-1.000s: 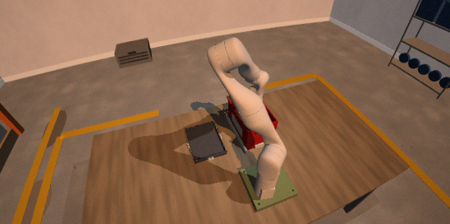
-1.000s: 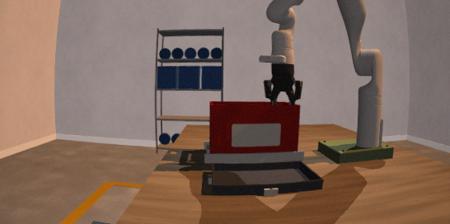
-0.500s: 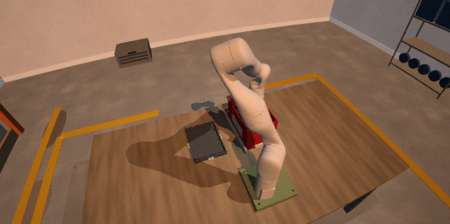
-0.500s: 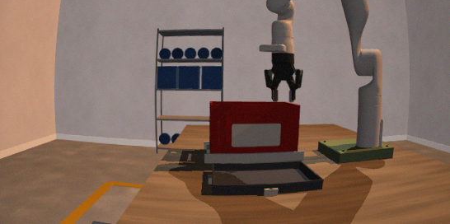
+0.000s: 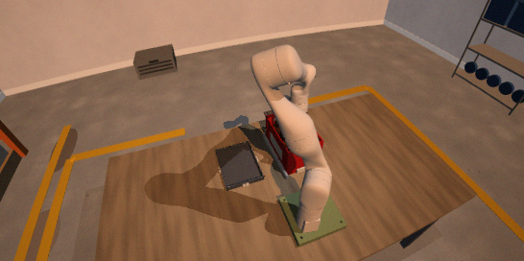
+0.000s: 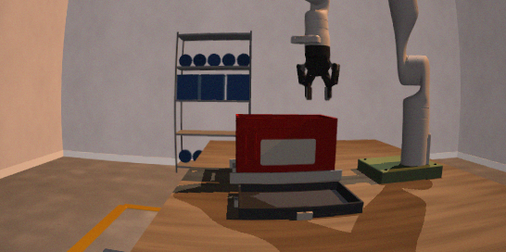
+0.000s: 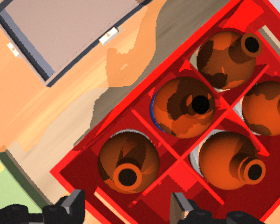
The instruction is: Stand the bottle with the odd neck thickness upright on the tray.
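My gripper point(image 6: 318, 94) point(image 7: 127, 205) is open and empty, pointing down above the crate rim. The red crate point(image 5: 291, 161) point(image 6: 250, 144) stands beside the tray. In the wrist view brown bottles stand in it: one point(image 7: 111, 157) nearest the fingers, one point(image 7: 163, 107) with a blue edge, one point(image 7: 211, 62) at the far end, one point(image 7: 211, 162) at the lower right, and one point(image 7: 258, 117) cut off at the right edge. The compartment between the fingers and the lower-right bottle is empty. I cannot tell which neck differs. The dark tray point(image 5: 240, 167) point(image 6: 287, 198) point(image 7: 76, 30) is empty.
The green base plate point(image 5: 331, 220) point(image 6: 398, 172) point(image 7: 11, 187) carries the arm at the table's near side in the top view. A pale strip point(image 6: 283, 177) lies along the crate's foot, between crate and tray. The wooden table point(image 5: 393, 157) extends on both sides.
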`<state>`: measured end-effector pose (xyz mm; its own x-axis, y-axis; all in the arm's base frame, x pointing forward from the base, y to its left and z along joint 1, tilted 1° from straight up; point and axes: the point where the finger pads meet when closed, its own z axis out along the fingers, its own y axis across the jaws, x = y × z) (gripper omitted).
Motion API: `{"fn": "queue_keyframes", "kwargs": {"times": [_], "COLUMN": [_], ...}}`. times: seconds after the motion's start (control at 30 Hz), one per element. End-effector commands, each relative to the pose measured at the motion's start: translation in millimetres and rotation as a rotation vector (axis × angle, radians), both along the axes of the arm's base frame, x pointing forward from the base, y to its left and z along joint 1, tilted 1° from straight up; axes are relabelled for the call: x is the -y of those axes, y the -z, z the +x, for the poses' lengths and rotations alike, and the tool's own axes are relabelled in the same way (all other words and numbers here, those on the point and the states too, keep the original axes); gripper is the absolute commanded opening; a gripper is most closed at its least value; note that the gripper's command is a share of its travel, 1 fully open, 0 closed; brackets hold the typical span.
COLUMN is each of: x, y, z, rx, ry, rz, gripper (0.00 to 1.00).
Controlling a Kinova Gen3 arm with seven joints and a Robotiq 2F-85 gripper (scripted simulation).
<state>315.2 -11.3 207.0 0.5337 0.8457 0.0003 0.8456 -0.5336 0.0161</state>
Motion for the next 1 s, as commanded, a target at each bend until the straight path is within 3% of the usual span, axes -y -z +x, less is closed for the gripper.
{"fn": "queue_keyframes", "kwargs": {"times": [0.0,0.23,0.27,0.97], "x": [-4.4,-4.4,-4.4,-4.4], "y": [-4.1,-6.6,-6.6,-6.6], "z": [1.3,1.2,1.2,1.2], "rx": [0.006,0.006,0.006,0.006], "ry": [-0.013,-0.013,-0.013,-0.013], "rz": [0.005,0.005,0.005,0.005], "gripper": [0.64,0.64,0.0,0.0]}}
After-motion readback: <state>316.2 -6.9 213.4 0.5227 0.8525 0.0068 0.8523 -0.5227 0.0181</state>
